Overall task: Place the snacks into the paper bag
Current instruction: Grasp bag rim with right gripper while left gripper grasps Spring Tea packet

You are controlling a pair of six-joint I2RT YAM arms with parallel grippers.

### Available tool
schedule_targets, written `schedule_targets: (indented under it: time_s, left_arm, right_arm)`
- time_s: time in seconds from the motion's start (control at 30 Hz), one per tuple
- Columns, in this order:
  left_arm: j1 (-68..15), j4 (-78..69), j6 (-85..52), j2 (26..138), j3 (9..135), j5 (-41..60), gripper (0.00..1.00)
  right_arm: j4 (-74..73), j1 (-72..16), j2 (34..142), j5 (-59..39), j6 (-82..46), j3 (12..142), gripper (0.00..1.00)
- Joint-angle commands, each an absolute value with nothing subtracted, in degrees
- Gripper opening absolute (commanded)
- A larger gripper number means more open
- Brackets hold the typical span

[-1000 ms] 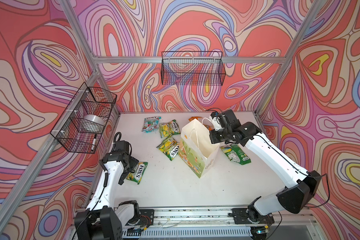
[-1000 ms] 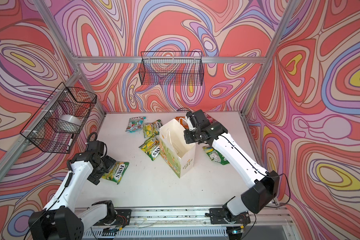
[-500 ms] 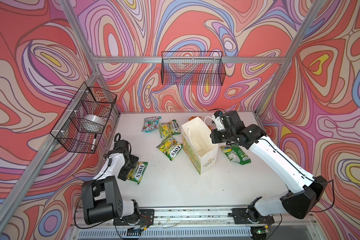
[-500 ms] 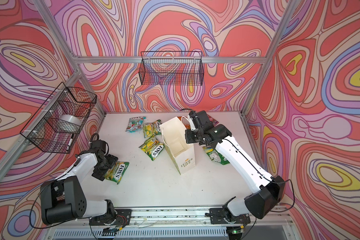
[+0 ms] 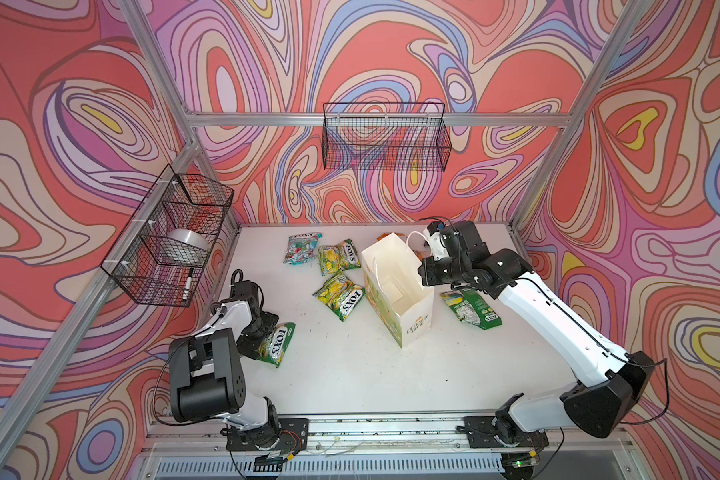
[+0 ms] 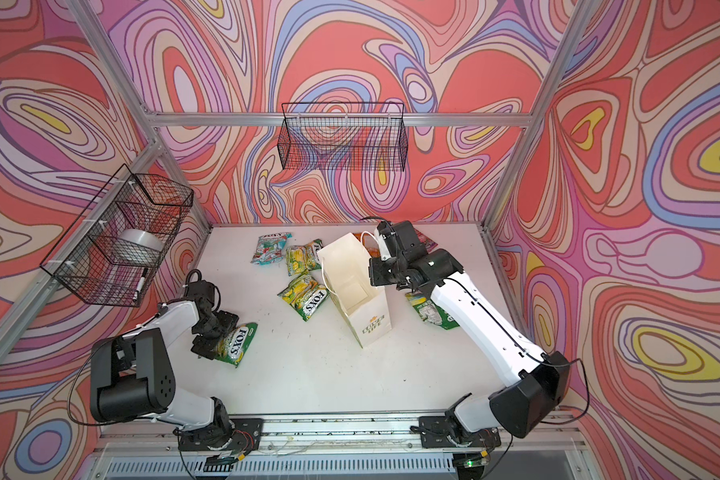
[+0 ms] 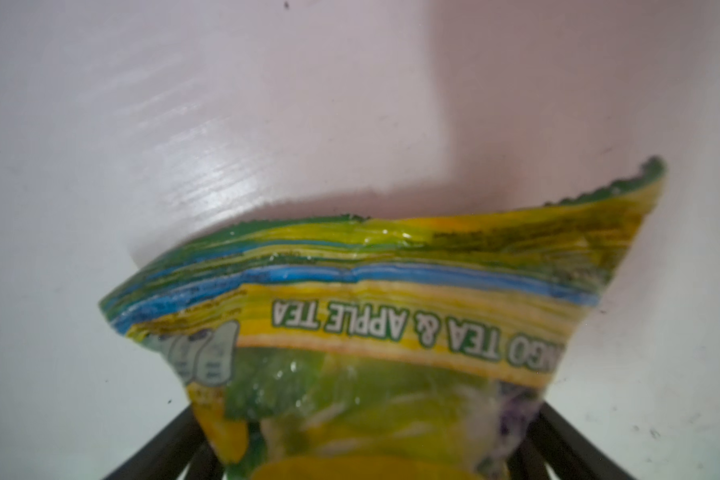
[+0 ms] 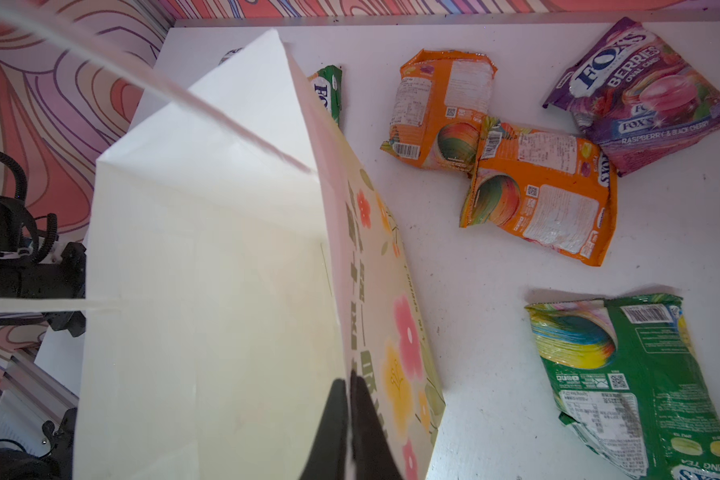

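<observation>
left pincer (image 5: pixel 262 330) astride yellow-green pouch (image 7: pixel 391 332) at left edge of counter (image 5: pixel 350 374), grip unclear | right pincer (image 8: pixel 348 386) clenched on paper bag (image 5: pixel 416 328) rim, bag upright mid-counter | pouch likely light, crinkly, slick: pinch sealed edge

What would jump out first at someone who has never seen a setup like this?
The swirling pink, red and purple walls all around grab the eye first. Next comes the paper bag standing open in the middle of the white table, its rim pinched by the right gripper, with glossy candy pouches scattered around it. Near the table's left edge, the left gripper straddles a yellow-green FOX'S pouch.
</observation>
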State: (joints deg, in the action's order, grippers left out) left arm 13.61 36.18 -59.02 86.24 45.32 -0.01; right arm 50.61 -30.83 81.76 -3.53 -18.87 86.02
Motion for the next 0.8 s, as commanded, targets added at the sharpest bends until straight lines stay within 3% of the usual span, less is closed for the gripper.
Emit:
schedule_targets:
  time_s: [0.0,0.43,0.77]
  left_arm:
    - [14.0,36.3,-62.0,86.5,43.2,1.6,0.79]
    - [14.0,34.1,-53.5,80.1,45.9,7.3,0.28]
    - [13.8,42.0,-45.1,72.5,55.1,11.6,0.22]
  right_arm:
    - [49.1,-31.1,80.2,-3.8,-19.4,85.7,0.0]
    - [47.3,-31.1,78.5,-3.5,-20.7,82.7,0.0]
    - [45.6,-31.2,76.9,-2.6,-21.3,80.6,0.0]
